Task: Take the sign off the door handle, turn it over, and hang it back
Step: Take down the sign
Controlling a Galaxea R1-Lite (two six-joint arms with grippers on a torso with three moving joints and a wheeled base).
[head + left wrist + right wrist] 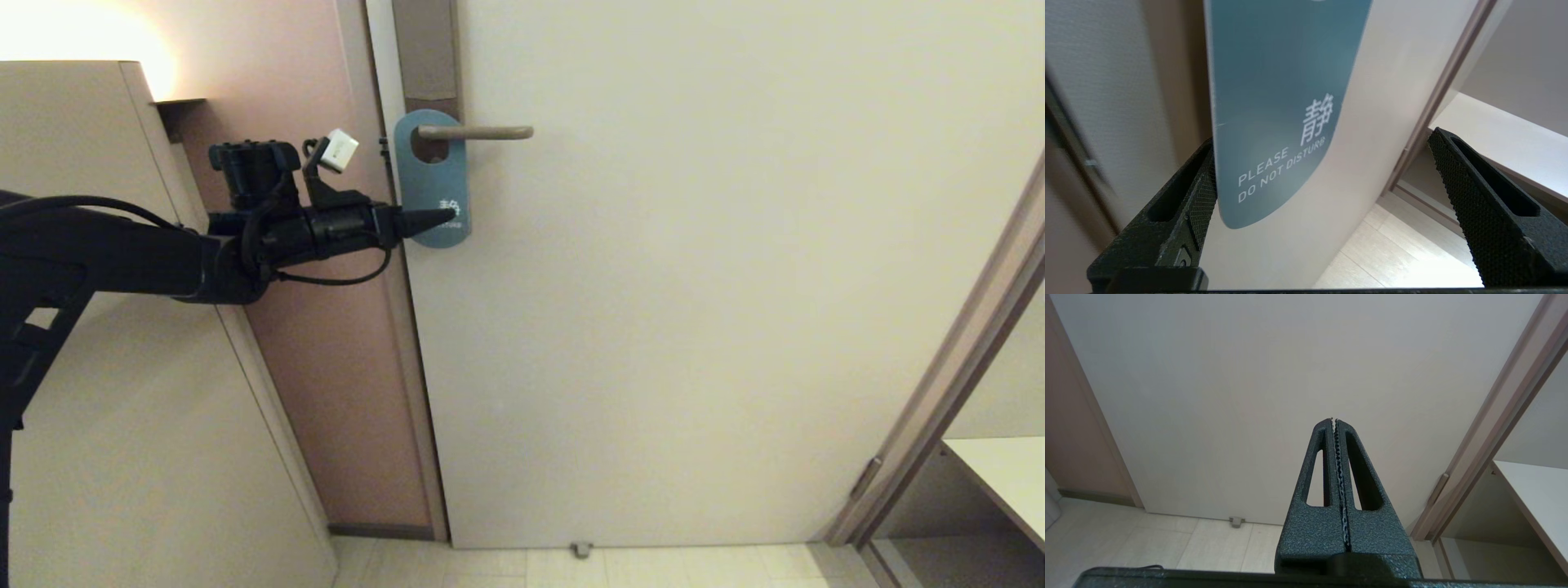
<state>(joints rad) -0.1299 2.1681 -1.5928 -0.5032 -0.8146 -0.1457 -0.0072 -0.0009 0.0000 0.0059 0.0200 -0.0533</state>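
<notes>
While one black arm reaches in from the left, the left gripper [445,216] sits at the bottom end of the sign [433,175]. Its two fingers [1196,196] are spread wide apart. One finger is right beside the sign's edge, but I cannot tell if it touches. There is one sign, blue side out, with white words "PLEASE DO NOT DISTURB". It hangs by its round hole on the one door handle [482,131], flat against the one pale door [694,286]. Off to the right, the right gripper [1334,421] is pressed tight together, holding nothing, and points at the door.
</notes>
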